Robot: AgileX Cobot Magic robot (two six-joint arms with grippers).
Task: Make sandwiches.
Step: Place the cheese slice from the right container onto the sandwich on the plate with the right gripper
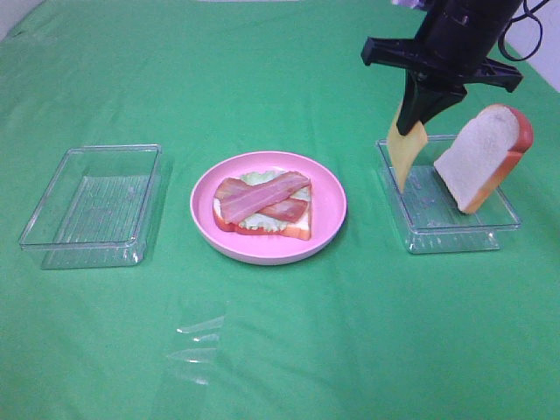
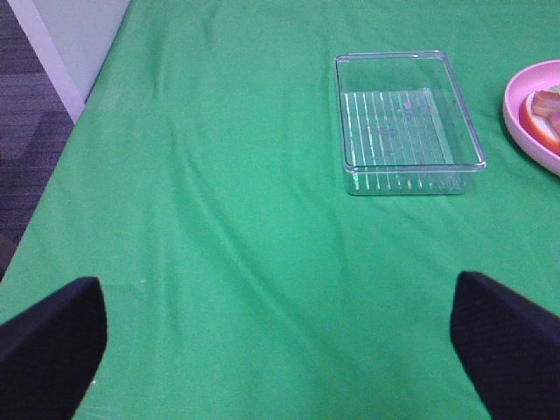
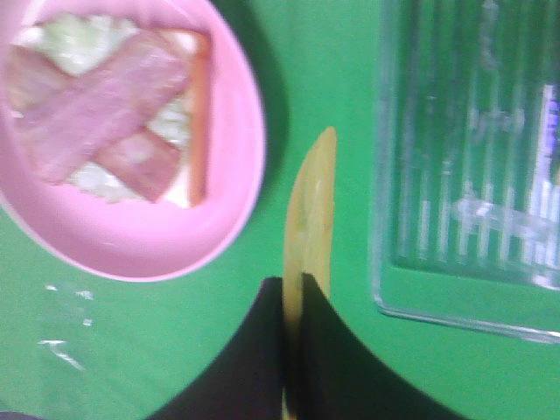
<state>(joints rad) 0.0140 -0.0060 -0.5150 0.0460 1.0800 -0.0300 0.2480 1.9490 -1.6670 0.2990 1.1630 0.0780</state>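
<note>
The yellow cheese slice [image 1: 408, 154] hangs edge-on with its long axis near vertical, pinched at its top by the closed right gripper [image 1: 418, 118] above the left edge of the right clear tray [image 1: 420, 229], in which a white bread slice [image 1: 484, 156] with orange-brown crust leans tilted against the far wall. On the pink plate [image 1: 328, 214] at centre lies the open-faced stack: bread slice, pale lettuce [image 1: 255, 178] and two crossed bacon strips [image 1: 262, 198] running roughly left to right. The left gripper [image 2: 280, 341], jaws wide apart and holding nothing, shows only its two dark fingertips [image 2: 52, 341] near the left clear tray [image 2: 350, 114], and the plate is cut off at that view's edge.
</note>
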